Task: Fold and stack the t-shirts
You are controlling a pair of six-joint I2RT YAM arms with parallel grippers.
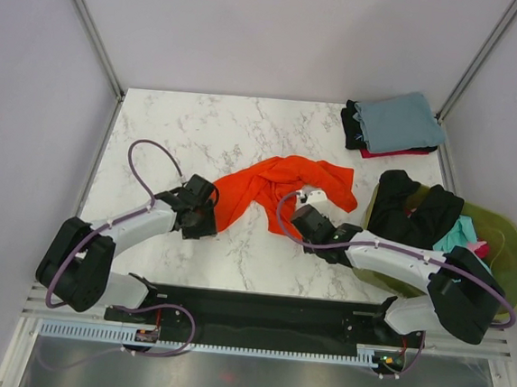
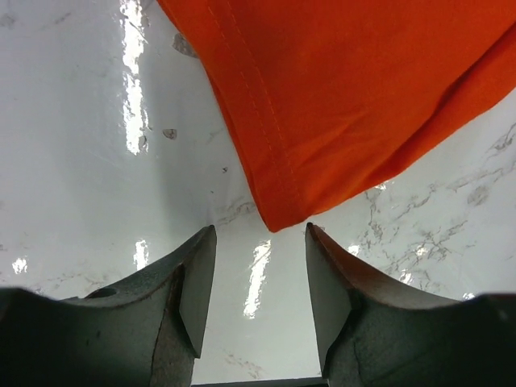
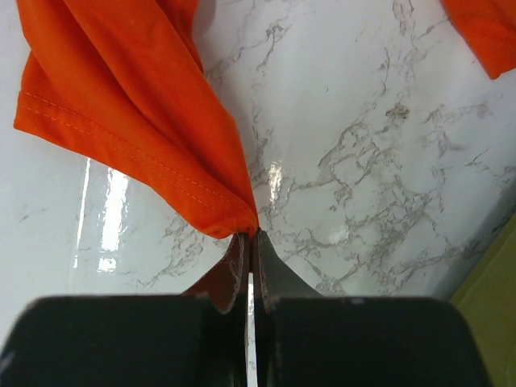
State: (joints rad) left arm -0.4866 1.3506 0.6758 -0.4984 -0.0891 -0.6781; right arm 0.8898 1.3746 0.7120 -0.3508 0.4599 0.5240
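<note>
A bright orange t-shirt (image 1: 277, 188) lies crumpled mid-table. My right gripper (image 3: 251, 235) is shut on a hemmed fold of that shirt (image 3: 137, 105); in the top view the gripper (image 1: 298, 211) sits at the shirt's near right side. My left gripper (image 2: 260, 234) is open just above the marble, and a corner of the orange shirt (image 2: 339, 89) ends right in front of its fingertips, not between them. From above, the left gripper (image 1: 211, 218) is at the shirt's near left edge. A folded stack stands at the back right: grey-blue (image 1: 401, 120) on top, red (image 1: 393, 154) and black (image 1: 350, 125) beneath.
An olive-green basket (image 1: 506, 247) stands at the right edge beside my right arm. A black shirt (image 1: 411, 211) spills over its rim, with teal (image 1: 458, 236) and pink (image 1: 480, 249) cloth inside. White marble table (image 1: 183, 124); grey walls close in on three sides.
</note>
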